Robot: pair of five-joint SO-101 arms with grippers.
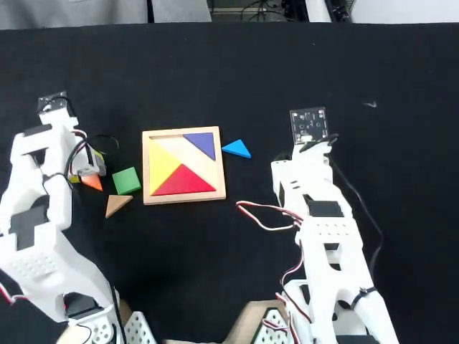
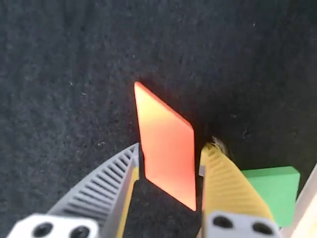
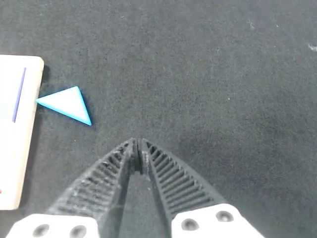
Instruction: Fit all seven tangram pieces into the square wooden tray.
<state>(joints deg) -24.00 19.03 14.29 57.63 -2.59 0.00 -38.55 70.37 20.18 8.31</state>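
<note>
The square wooden tray [image 1: 148,168] holds a yellow triangle [image 1: 166,165], a red triangle [image 1: 185,181] and a dark blue piece [image 1: 202,143]. An orange parallelogram [image 2: 166,148] lies on the black mat left of the tray, and my left gripper [image 2: 171,148] is open around it, one finger beside each long edge. Beside it are a green square [image 1: 126,180] and a tan triangle [image 1: 117,204]. A light blue triangle [image 3: 67,104] lies just right of the tray. My right gripper [image 3: 137,151] is shut on nothing, a little way from that triangle.
The left arm [image 1: 36,208] stands over the mat's left side and the right arm [image 1: 319,215] right of the tray. Red and white cables [image 1: 262,215] trail on the mat by the right arm. Bare wood shows in the tray [image 1: 208,168].
</note>
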